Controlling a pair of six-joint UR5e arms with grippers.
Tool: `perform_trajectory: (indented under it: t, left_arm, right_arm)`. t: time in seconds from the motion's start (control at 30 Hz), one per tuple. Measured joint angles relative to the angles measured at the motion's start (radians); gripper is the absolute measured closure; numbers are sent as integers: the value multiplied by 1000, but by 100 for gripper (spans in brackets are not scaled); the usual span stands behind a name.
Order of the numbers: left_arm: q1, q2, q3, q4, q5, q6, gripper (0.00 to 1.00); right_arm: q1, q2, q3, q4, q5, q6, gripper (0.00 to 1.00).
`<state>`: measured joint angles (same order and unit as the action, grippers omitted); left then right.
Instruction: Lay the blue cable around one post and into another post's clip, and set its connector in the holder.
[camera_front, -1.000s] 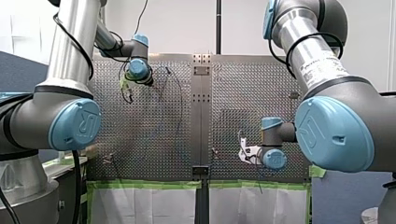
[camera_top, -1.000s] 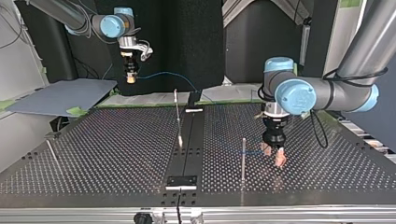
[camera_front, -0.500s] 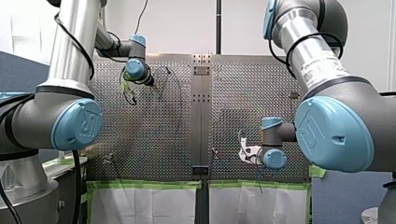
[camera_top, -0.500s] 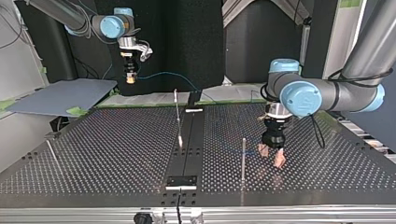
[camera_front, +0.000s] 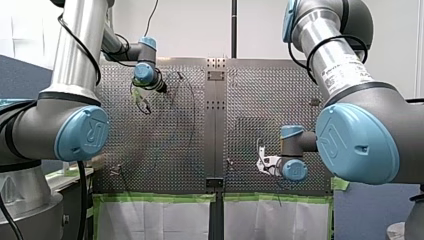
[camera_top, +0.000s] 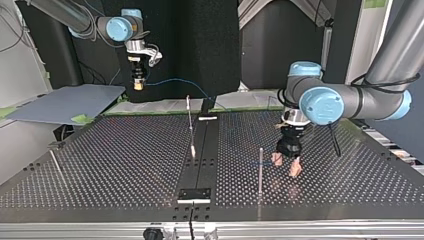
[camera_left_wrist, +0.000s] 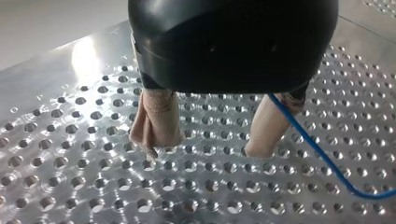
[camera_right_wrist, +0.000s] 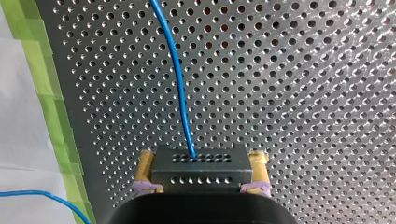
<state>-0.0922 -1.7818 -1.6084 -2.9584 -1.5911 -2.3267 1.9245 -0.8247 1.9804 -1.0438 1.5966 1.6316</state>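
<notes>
While my right end effector (camera_right_wrist: 202, 155) is closed on the dark perforated connector (camera_right_wrist: 201, 171), its yellow pads (camera_right_wrist: 258, 161) press the connector's two short sides. The blue cable (camera_right_wrist: 180, 84) leaves the connector's front face and runs ahead over the perforated worktop (camera_right_wrist: 303, 93). Green tape (camera_right_wrist: 44, 84) lines the worktop edge beside it.

Top view: this end effector hangs well above the taped edge. The cable sags from it toward the centre strip (camera_top: 202, 150).

My left end effector (camera_left_wrist: 205, 150) is open, with its beige pads (camera_left_wrist: 156, 116) spread and nothing between them. The tips are low over the worktop; cannot tell if they touch it. The cable passes the outer side of one finger and runs off across the holes.

Top view: the left end effector is just beside a thin upright post (camera_top: 260, 167), nearer the untaped edge than the taped one. A second post (camera_top: 190, 125) stands by the centre strip, closer to the taped edge. A small black plate (camera_top: 195, 193) sits on the strip near the untaped edge.
</notes>
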Motion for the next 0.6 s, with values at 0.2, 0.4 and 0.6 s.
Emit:
perform_trajectory:
  t: [0.2,0.4,0.6]
  left_arm:
    - [-6,3,0,1,19,-57,0]
    - [7,31,-26,20,37,-114,0]
    - [17,82,-77,69,73,-168,0]
  right_arm:
    - [0,0,0,4,0,0,100]
    - [1,0,0,9,-1,-2,100]
    - [5,0,0,14,-1,-4,100]
